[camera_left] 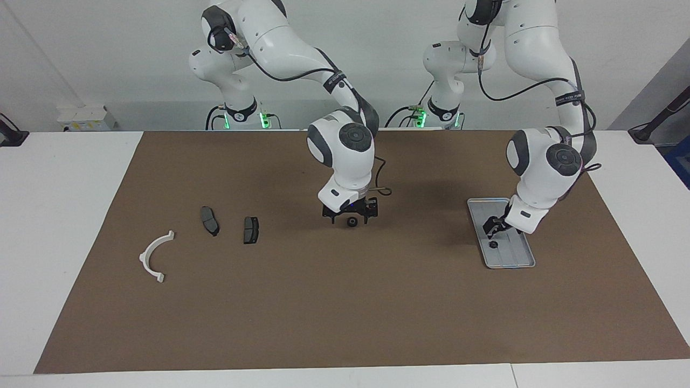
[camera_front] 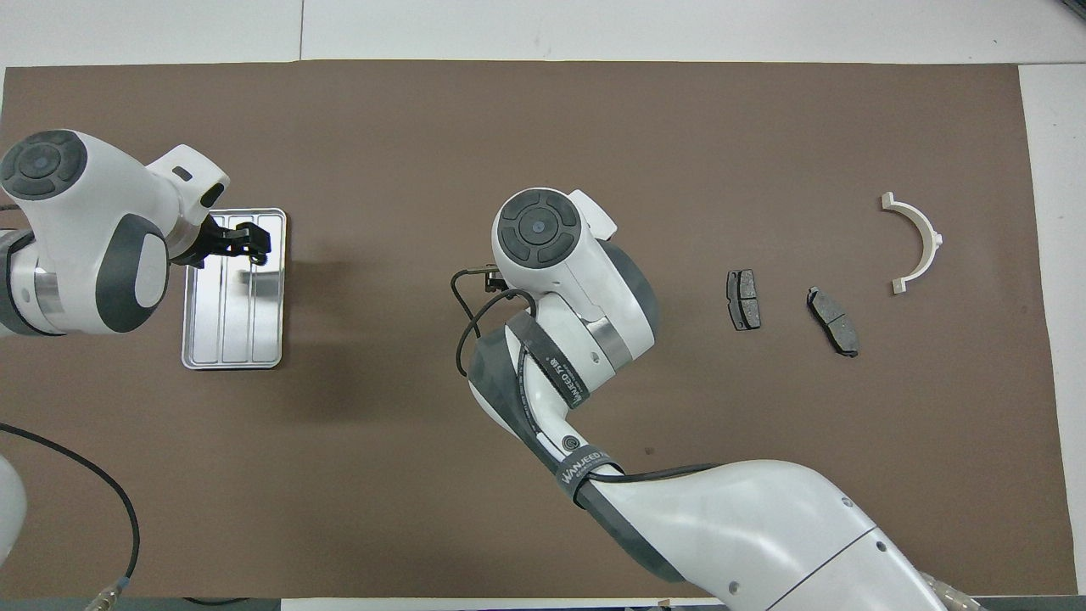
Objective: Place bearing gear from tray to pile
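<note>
The silver tray (camera_left: 512,258) lies at the left arm's end of the mat. A small black bearing gear (camera_left: 492,244) rests in it. My left gripper (camera_left: 492,231) hangs open just above that gear, not touching it. A second black bearing gear (camera_left: 352,222) sits on the mat mid-table. My right gripper (camera_left: 351,217) is low and open, still above it. In the overhead view the right wrist hides this gear. The pile is a white bracket (camera_left: 153,257) and two dark pads (camera_left: 209,220) (camera_left: 250,229) toward the right arm's end.
A brown mat (camera_left: 345,312) covers most of the white table. In the overhead view the tray (camera_front: 229,339), the left gripper (camera_front: 253,242) over it, the pads (camera_front: 743,299) (camera_front: 833,321) and the bracket (camera_front: 916,242) all show.
</note>
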{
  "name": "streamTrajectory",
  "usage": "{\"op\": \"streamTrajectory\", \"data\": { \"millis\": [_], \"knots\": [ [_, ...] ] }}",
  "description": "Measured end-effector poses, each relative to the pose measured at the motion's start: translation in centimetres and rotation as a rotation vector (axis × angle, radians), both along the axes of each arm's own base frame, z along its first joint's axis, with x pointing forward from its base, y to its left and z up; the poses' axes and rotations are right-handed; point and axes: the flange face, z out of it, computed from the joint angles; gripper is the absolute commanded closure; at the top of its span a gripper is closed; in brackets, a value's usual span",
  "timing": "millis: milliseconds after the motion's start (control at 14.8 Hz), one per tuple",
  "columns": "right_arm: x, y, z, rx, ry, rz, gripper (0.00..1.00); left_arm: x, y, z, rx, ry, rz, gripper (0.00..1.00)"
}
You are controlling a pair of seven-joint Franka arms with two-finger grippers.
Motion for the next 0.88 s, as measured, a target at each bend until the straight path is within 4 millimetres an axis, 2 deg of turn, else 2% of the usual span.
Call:
{"op": "streamTrajectory", "data": {
  "millis": [203, 473, 878],
  "knots": [
    [0.1, 0.3, 0.1, 0.013, -0.016, 0.003, 0.00, 0.3, -0.1, -1.2, -0.003, -0.003, -0.002, 0.26],
    [0.0, 0.5, -0.3, 0.021, -0.010, -0.001, 0.00, 0.5, -0.3, -2.5, -0.005, -0.005, -0.004, 0.26],
    [-0.8, 0.4, -3.1, 0.029, 0.018, -0.010, 0.00, 0.6, -0.7, -2.8, -0.008, -0.015, 0.001, 0.30]
  ]
}}
